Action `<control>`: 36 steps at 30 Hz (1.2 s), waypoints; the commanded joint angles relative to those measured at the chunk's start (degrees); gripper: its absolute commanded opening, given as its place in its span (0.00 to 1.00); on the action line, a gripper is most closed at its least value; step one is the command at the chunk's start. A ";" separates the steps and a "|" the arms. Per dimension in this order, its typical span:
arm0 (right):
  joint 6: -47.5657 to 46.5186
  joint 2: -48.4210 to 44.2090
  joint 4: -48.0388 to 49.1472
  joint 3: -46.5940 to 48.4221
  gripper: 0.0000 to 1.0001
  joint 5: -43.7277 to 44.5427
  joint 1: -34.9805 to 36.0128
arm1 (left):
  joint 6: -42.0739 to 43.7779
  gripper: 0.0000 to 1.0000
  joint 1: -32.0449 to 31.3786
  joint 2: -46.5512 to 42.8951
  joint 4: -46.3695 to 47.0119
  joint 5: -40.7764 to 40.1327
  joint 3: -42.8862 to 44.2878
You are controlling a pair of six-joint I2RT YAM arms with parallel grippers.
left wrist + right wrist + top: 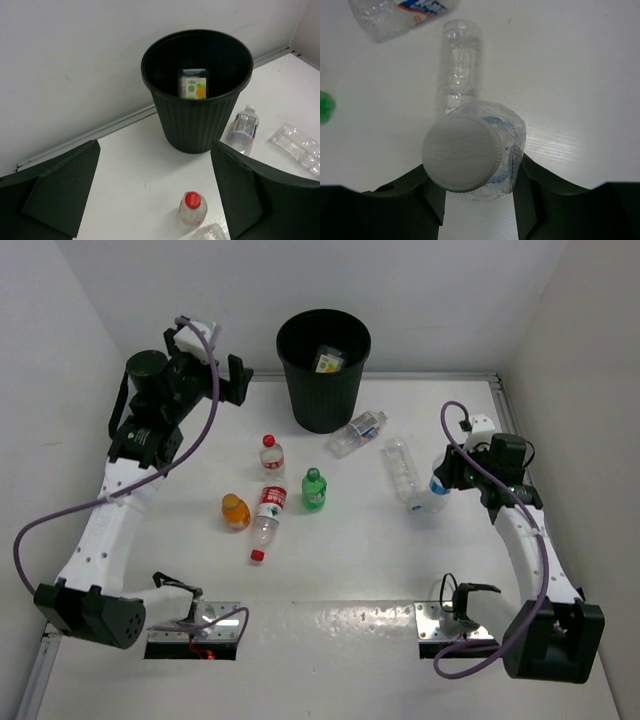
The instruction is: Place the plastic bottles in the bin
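Note:
The black bin [323,370] stands at the back centre, with a yellow-labelled box [328,361] inside. It also shows in the left wrist view [200,115]. My left gripper [225,380] is open and empty, raised to the left of the bin, also [155,190]. My right gripper [440,485] is shut on an upright clear bottle with a white cap [462,152]. A clear bottle [401,468] lies beside it. A blue-labelled bottle [358,432] lies near the bin. A red-capped bottle [271,455], a green one [314,489], an orange one [235,511] and a lying red-labelled one [265,520] sit left of centre.
White walls close in the table on the left, back and right. Two metal mounting plates [195,630] [450,625] lie at the near edge by the arm bases. Purple cables loop along both arms.

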 commanded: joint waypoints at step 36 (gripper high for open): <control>9.64 62.24 17.95 87.46 0.60 10.63 33.94 | 11.73 1.00 8.90 -6.11 -7.39 12.35 -29.24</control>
